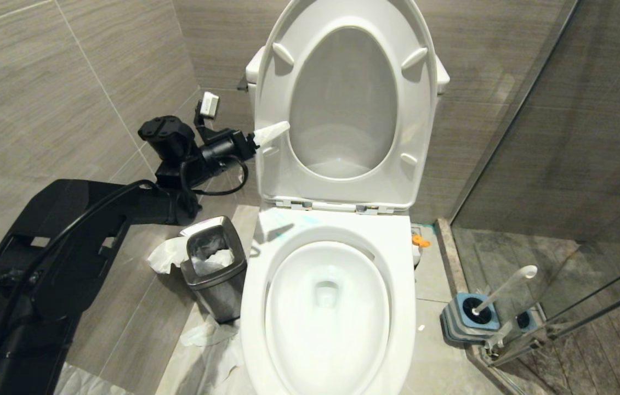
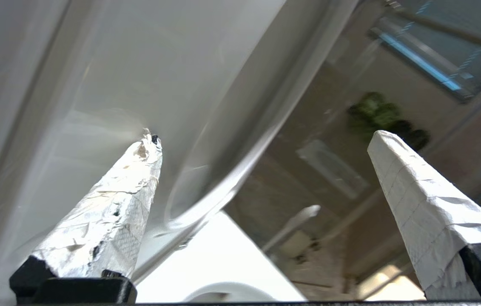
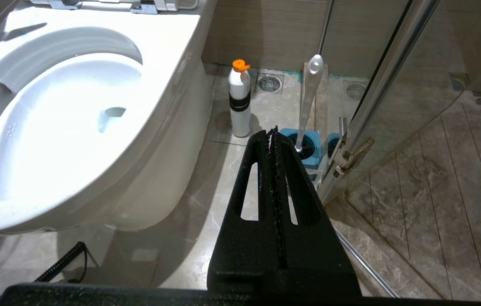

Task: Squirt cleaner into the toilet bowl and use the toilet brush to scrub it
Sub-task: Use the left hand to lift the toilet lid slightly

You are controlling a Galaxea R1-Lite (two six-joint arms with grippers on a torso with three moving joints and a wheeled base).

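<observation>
**Left end effector at the raised seat, tools untouched**

Left end effector (image 1: 274, 131), its paper-wrapped fingers (image 2: 112, 212) spread apart and empty, one tip at the raised seat (image 1: 422, 109). Risk, as judged: a nudge could tip the seat down over the toilet bowl (image 1: 326, 307). Right end effector (image 3: 272, 134) pressed together, idle. The toilet brush (image 1: 504, 288) stands in its holder (image 1: 468, 318), well apart from both, across the bowl from the left one; an orange-capped bottle (image 3: 240, 102), probably cleaner, stands on the floor between bowl and holder.

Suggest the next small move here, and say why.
Probably draw the left gripper back from the raised seat: its fingers are open on nothing, the seat stands up, and the bottle and toilet brush wait untouched on the floor. The right gripper is shut and empty.
</observation>
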